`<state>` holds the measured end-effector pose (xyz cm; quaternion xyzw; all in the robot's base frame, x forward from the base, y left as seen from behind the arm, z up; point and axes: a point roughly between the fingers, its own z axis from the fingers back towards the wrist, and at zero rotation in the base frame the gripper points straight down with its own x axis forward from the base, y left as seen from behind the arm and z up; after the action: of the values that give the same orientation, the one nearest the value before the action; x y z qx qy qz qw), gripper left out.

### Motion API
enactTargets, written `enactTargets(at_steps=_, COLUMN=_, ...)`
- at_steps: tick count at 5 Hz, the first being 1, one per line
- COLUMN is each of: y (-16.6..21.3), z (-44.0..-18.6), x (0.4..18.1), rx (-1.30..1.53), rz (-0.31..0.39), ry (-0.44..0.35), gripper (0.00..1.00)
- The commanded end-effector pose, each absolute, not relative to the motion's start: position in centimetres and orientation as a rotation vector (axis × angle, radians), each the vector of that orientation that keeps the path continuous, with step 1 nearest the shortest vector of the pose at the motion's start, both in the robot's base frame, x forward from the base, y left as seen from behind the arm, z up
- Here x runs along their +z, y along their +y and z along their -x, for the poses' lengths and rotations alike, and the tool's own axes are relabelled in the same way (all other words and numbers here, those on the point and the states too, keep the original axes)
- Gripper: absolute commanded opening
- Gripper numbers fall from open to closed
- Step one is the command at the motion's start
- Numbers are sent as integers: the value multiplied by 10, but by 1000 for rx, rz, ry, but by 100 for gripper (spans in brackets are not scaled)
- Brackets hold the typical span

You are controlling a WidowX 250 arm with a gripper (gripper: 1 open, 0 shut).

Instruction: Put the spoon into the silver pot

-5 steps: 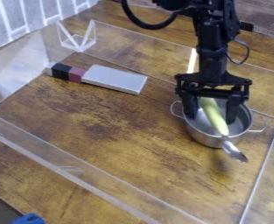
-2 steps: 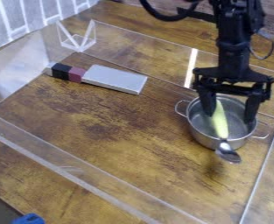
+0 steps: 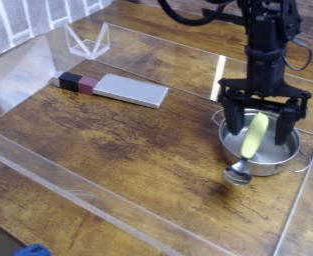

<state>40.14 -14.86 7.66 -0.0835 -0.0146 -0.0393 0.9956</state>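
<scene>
The silver pot (image 3: 290, 158) stands on the wooden table at the right. In it lies the spoon (image 3: 259, 135), its pale-yellow handle slanting across the inside. The spoon's small metal bowl (image 3: 236, 175) pokes out over the pot's front-left rim. My gripper (image 3: 266, 126) hangs straight down just above the pot. Its two black fingers (image 3: 236, 120) stand wide apart on either side of the handle, and it is open with nothing in its grip.
A flat grey rectangular block (image 3: 129, 90) lies at the back left with a small dark and pink block (image 3: 73, 81) against its end. Clear acrylic walls (image 3: 25, 75) ring the table; a clear folded stand (image 3: 85, 42) sits in the far corner.
The gripper has shifted to the right and a little up above the pot, still open. The spoon's metal bowl has swung from the pot's front-right rim to its front-left.
</scene>
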Motion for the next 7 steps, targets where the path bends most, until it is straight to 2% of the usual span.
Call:
enactTargets(at_steps=1, y=-138, z=-421, x=134, rx=-89, rz=192, ry=-181, gripper=100)
enactTargets(at_steps=2, y=-127, z=-429, x=141, rx=-93, rz=180, ry=-198, gripper=100)
enactTargets(at_steps=3, y=-121, z=-426, x=151, rx=-82, rz=169, ry=-194, gripper=100)
enactTargets(at_steps=6, y=-132, z=-405, x=147, rx=-105, rz=145, ry=-111, gripper=100)
enactTargets(at_steps=7, y=-136, z=-398, x=138, rx=-83, rz=136, ry=-100, gripper=100)
